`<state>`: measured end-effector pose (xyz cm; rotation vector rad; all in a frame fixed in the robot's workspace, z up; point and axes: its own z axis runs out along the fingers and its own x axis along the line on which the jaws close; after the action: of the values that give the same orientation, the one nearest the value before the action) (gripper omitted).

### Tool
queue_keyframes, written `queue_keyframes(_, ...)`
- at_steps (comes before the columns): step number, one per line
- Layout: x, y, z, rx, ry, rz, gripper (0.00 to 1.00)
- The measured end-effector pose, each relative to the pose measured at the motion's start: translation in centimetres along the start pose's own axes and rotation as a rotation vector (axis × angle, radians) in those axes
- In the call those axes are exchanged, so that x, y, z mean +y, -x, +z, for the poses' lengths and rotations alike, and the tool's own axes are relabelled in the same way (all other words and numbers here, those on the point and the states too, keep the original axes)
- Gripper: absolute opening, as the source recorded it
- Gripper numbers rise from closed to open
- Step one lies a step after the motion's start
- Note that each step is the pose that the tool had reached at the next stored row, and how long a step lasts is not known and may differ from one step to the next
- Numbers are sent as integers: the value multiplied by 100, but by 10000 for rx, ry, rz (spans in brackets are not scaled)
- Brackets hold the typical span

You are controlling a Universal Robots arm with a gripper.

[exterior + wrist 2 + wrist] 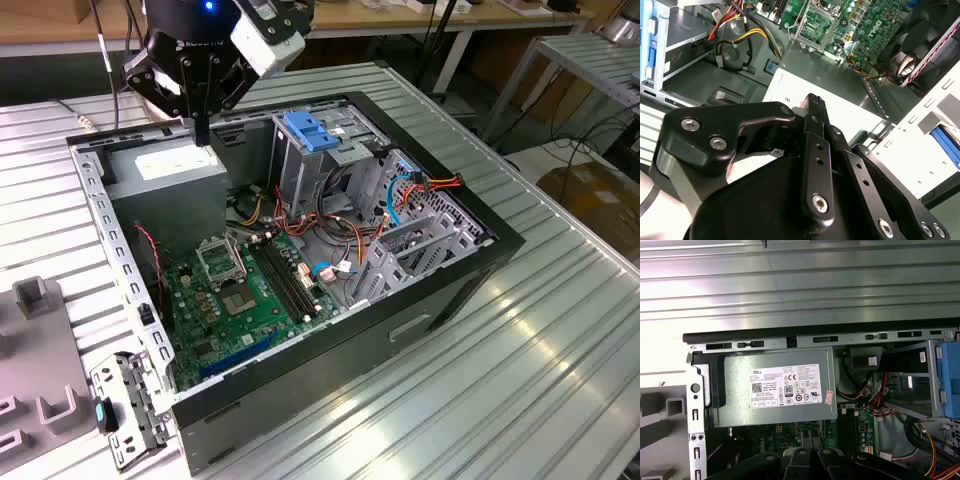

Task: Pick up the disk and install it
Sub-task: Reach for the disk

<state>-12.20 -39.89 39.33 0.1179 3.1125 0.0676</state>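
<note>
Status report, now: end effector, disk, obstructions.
End effector shut, empty, above grey metal power-supply box with white sticker. Silver disk in blue carrier not in grasp. Coloured cables bunched beside grey metal drive cage.

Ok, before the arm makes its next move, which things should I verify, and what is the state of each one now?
1. Gripper holds the disk: not ok; jaws shut and empty, over the grey power supply.
2. Where the disk lies: cannot tell.
3. Case side open: ok.
4. Drive cage upright, blue latch on top: ok.
5. Space beside the cage free of cables: not ok; loose wires lie close to it.
</note>
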Motion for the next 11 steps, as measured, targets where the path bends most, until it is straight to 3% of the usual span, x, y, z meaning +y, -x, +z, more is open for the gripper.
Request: queue_keyframes(11,-4,-61,-2,0,-1,0,11)
